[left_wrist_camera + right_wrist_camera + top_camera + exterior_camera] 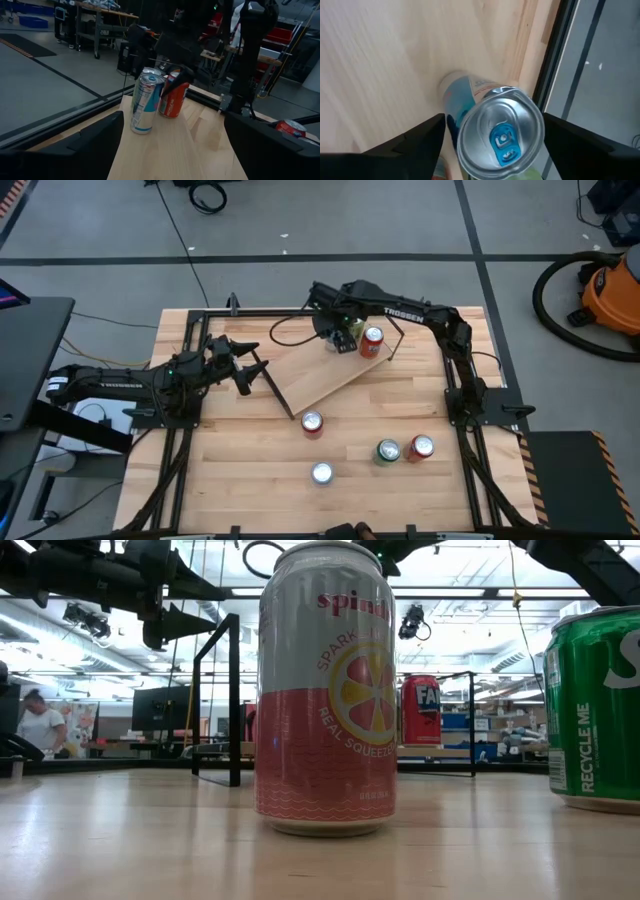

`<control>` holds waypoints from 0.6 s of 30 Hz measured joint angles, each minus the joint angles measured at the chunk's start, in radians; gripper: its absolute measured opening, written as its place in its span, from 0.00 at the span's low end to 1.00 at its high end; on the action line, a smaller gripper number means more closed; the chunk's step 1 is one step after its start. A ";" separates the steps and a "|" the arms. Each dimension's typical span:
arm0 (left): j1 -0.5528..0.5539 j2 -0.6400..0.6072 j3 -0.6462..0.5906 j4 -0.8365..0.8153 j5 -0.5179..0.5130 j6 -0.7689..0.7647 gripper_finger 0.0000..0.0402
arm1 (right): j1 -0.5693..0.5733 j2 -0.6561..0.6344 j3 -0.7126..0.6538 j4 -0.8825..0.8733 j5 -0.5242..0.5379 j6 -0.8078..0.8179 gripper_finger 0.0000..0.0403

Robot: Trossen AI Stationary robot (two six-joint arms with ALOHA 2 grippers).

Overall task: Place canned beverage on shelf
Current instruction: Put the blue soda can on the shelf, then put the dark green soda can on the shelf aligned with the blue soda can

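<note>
The right hand [342, 332] hangs over the far end of the shelf [320, 375], its fingers [410, 145] spread wide to either side of a blue-and-silver can [492, 132] directly beneath it; no pad is seen touching the can, which stands upright on the shelf board close to its dark edge frame. Just beside this hand, on its side toward the right arm's base, a red can [372, 342] stands on the same board, almost touching the blue-and-silver can in the left wrist view [144, 102]. The shelf lies at an angle across the worktop [240, 480], its light-wood board running from the right hand toward the left hand [245, 365]. The left hand sits at the opposite end of the shelf, fingers [75, 150] held wide, gripping nothing, pointed along the board toward the two cans. Farther from both hands, on the near part of the worktop, four cans stand apart from the shelf: a red-topped can [312, 423], a silver-and-pink can [321, 473], a green can [387, 451] and, just beside it, another red can [421, 447].
</note>
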 joint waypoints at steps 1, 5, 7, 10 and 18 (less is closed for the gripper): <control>0.000 0.000 0.000 0.000 0.000 0.000 0.89 | 0.000 0.000 0.001 0.000 0.000 0.000 0.84; 0.000 0.000 0.000 0.000 0.000 -0.001 0.89 | 0.001 0.000 0.015 -0.004 0.011 0.007 0.91; 0.000 0.000 0.000 0.000 0.000 -0.001 0.89 | 0.005 0.000 0.035 -0.020 0.016 0.013 0.94; 0.000 0.000 0.000 -0.002 0.000 -0.001 0.89 | 0.018 0.000 0.073 -0.035 0.017 0.026 0.98; 0.000 0.000 0.000 -0.017 0.000 -0.001 0.89 | 0.102 0.000 0.203 -0.076 0.047 0.076 0.98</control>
